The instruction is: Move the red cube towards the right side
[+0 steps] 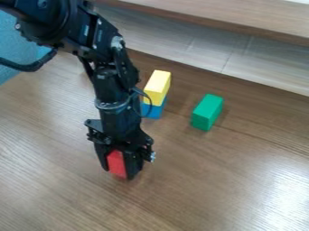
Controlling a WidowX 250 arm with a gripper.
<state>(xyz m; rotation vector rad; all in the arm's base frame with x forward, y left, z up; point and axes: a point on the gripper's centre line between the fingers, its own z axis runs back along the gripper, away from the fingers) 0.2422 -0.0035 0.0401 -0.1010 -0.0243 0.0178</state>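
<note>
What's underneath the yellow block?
A blue block sits under the yellow block. Its lower part shows; the yellow block covers its top, so that face can't be seen.

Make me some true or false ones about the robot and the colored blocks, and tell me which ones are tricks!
1. The gripper has the red block between its fingers. True.
2. The yellow block is underneath the blue block. False: the yellow block sits on top of the blue block.
3. The green block stands apart from the other blocks. True.
4. There are six blocks to see in the picture. False: there are four, one each in red, yellow, blue and green.
5. In the picture, the green block is farther right than the red block. True.
</note>
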